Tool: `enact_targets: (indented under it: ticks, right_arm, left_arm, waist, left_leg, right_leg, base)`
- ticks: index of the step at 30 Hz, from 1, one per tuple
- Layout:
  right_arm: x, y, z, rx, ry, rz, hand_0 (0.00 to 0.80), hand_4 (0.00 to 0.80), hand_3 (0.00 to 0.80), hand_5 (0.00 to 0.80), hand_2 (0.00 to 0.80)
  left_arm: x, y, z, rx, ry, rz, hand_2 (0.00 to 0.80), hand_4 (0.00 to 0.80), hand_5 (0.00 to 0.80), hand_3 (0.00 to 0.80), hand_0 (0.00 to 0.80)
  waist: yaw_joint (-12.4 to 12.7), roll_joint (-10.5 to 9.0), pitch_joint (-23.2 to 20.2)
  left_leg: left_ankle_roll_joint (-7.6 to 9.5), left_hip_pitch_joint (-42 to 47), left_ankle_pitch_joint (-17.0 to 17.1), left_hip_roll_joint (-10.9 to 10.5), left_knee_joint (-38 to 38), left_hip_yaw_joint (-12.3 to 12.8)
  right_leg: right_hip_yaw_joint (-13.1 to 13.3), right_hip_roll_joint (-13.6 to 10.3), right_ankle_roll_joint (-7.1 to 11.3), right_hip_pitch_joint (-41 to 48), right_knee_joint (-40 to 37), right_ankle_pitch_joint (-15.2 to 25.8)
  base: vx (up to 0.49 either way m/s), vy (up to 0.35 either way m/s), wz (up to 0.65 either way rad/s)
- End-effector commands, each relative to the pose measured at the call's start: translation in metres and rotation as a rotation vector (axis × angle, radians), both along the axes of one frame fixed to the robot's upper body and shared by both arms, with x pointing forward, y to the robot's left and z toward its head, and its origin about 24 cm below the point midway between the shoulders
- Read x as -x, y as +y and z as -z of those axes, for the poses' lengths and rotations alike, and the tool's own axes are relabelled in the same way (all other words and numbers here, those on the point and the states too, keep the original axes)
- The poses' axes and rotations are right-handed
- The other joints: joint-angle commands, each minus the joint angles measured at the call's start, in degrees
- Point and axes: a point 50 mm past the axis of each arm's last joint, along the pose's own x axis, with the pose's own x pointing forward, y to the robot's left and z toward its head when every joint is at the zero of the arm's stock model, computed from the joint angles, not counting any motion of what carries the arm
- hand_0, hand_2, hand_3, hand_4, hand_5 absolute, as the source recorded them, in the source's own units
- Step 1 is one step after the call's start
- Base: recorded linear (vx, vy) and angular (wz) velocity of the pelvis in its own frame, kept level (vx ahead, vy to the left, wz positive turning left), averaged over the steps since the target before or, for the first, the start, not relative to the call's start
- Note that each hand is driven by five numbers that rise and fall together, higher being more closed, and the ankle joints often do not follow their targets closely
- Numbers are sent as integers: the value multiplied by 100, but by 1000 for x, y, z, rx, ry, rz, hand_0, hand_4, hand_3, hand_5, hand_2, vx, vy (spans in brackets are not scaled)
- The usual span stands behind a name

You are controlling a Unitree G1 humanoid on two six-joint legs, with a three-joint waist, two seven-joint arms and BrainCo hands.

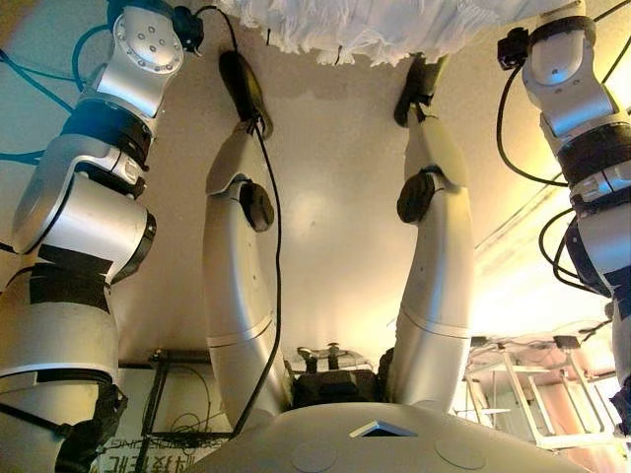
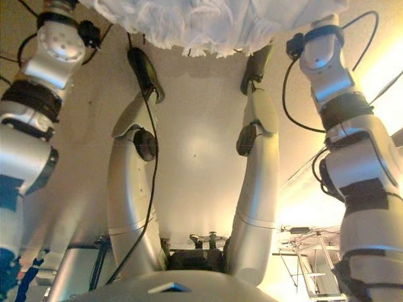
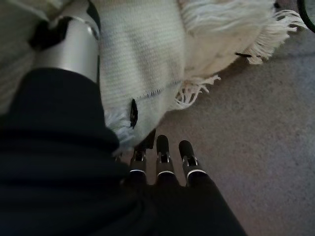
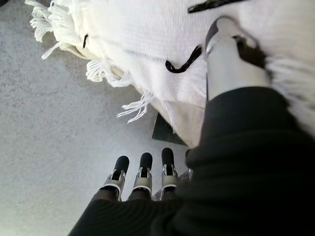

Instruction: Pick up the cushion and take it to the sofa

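Note:
A white knitted cushion (image 1: 375, 30) with fringed edges and small black marks fills the top edge of both eye views (image 2: 214, 22), held up off the floor between my two arms. My hands are hidden past it there. In the left wrist view my left hand (image 3: 98, 147) lies against the cushion (image 3: 147, 59), thumb (image 3: 69, 46) flat on the knit, fingers (image 3: 162, 157) straight below its edge. In the right wrist view my right hand (image 4: 197, 167) lies against the other side (image 4: 147, 44) in the same way, thumb (image 4: 229, 64) on the fabric, fingers (image 4: 145, 172) straight.
Speckled grey floor lies below the cushion. A light metal frame (image 1: 532, 394) stands at the lower right and a dark wire rack (image 1: 177, 394) at the lower left. No sofa shows in any view.

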Motion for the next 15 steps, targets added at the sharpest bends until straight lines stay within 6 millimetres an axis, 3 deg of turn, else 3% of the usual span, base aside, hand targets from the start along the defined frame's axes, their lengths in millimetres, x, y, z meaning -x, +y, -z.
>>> enact_targets:
  ticks: [1,3,5,6,7,9,15]
  right_arm:
    - [9,57,-38,81,-61,-304,0,0,0,0,0]
    - [11,72,-36,106,22,-454,0,0,0,0,0]
    - [15,87,-34,84,95,-594,0,0,0,0,0]
    - [18,94,-32,58,156,-707,311,311,311,311,311]
    - [21,101,-28,27,232,-838,565,565,565,565,565]
    - [27,111,-23,32,307,-996,800,800,800,800,800]
    - [37,122,-16,13,352,-1160,800,800,800,800,800]
  left_arm:
    - [9,-59,-37,30,-76,339,0,0,0,0,0]
    - [7,-73,-27,62,62,511,0,0,0,0,0]
    - [7,-85,-17,70,151,636,800,800,800,800,800]
    - [8,-91,-10,95,219,748,800,800,800,800,800]
    - [11,-98,-6,107,256,842,800,800,800,800,800]
    - [16,-106,0,117,303,960,800,800,800,800,800]
    - [28,-124,18,328,360,1246,800,800,800,800,800]
  waist:
    - [-213,551,-33]
    - [-218,567,-33]
    - [-220,571,-33]
    - [-223,568,-33]
    - [-216,565,-33]
    - [-208,568,-33]
    - [-146,609,-33]
  left_leg:
    - [-137,64,-62,-104,-457,-150]
    - [-154,114,-18,-120,-566,-142]
    - [-169,99,20,-135,-574,-132]
    - [-180,94,28,-137,-567,-133]
    - [-186,86,29,-142,-550,-141]
    - [-202,85,26,-145,-534,-155]
    - [-238,108,73,-215,-517,-290]
  right_leg:
    - [276,267,248,209,-256,-160]
    - [268,274,265,240,-369,-119]
    - [265,282,271,231,-380,-92]
    - [266,284,275,231,-391,-80]
    - [264,279,276,233,-396,-74]
    - [256,270,281,252,-405,-79]
    - [271,244,300,316,-459,-37]
  base:
    - [16,-27,6]
    - [13,-16,10]
    - [1,-15,11]
    - [-5,-35,6]
    - [-6,-45,3]
    - [-15,-46,1]
    - [-21,-57,1]
